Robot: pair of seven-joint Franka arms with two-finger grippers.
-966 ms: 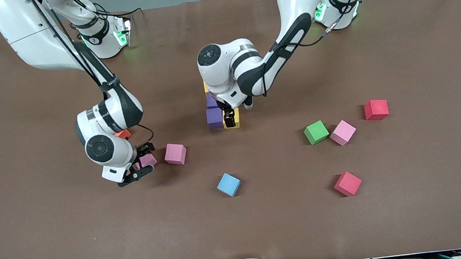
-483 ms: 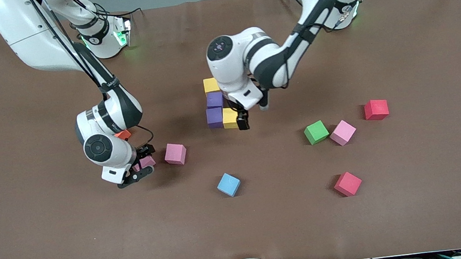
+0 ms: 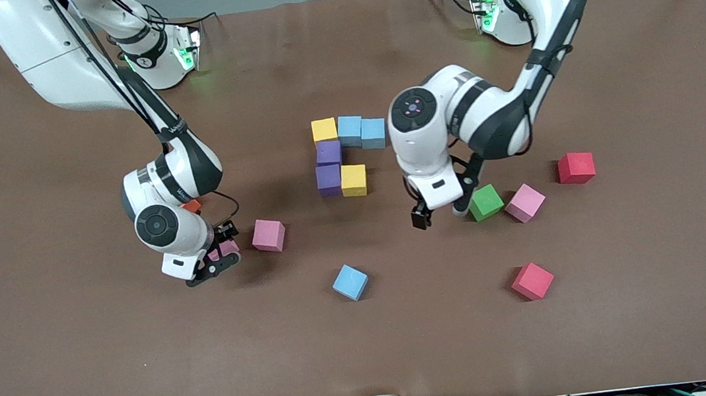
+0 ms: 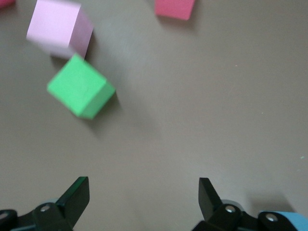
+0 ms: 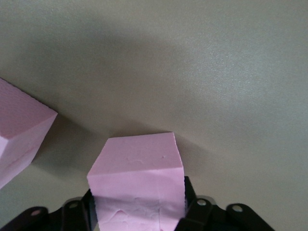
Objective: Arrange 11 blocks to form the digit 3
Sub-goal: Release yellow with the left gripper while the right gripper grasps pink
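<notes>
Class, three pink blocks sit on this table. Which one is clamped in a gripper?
The pink block between the right gripper fingers, at the right arm's end. The second pink block lies free beside it; the third pink block touches the green block.

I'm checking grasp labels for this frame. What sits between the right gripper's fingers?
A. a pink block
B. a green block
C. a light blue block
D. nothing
A: in the right wrist view the right gripper has its fingers against both sides of a pink block; the green block lies by the open left gripper instead.
</notes>
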